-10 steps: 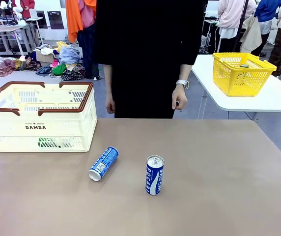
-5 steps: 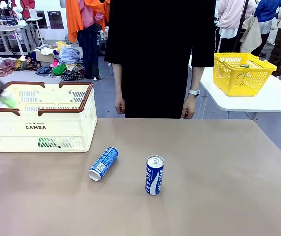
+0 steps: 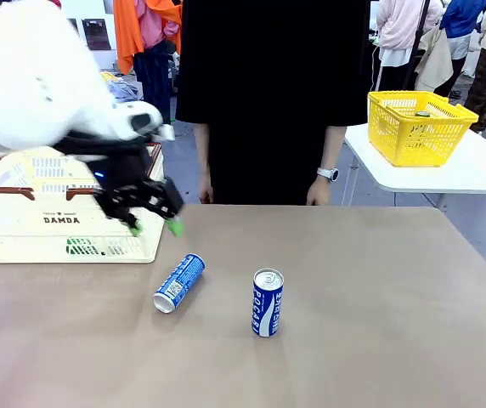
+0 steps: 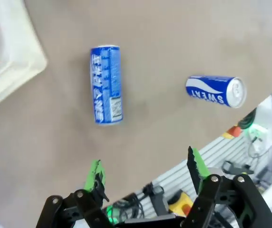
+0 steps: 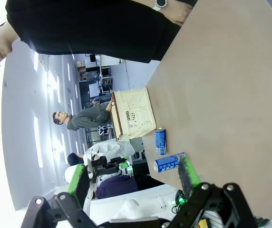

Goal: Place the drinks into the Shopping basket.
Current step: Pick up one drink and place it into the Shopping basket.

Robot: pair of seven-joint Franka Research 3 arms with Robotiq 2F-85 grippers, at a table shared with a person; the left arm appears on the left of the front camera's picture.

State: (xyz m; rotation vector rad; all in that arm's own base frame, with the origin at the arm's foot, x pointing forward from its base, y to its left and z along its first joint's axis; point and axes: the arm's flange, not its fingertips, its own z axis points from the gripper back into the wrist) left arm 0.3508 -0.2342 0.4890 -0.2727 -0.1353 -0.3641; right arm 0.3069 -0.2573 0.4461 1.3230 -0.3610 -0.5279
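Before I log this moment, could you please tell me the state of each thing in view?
Left blue can: lying on its side on the table.
Right blue can: standing upright.
Shopping basket: upright, something green shows through its slots.
Left hand: open, empty.
Right hand: open, empty.
Yellow basket: upright on another table.

The table (image 3: 379, 340) is bare to the right of the upright can and along the near edge, so anything could come in that way without meeting a thing. On either side of the middle are the lying can (image 3: 179, 282) and the upright can (image 3: 268, 302), apart from each other with a strip of bare top between them. The basket (image 3: 73, 229) takes up the far left corner, its top open. The left gripper (image 3: 154, 227) hangs by the basket's right end, beyond the lying can, jaws spread with nothing between them. A person (image 3: 268, 102) stands along the far edge, one hand (image 3: 318, 193) hanging at the rim.
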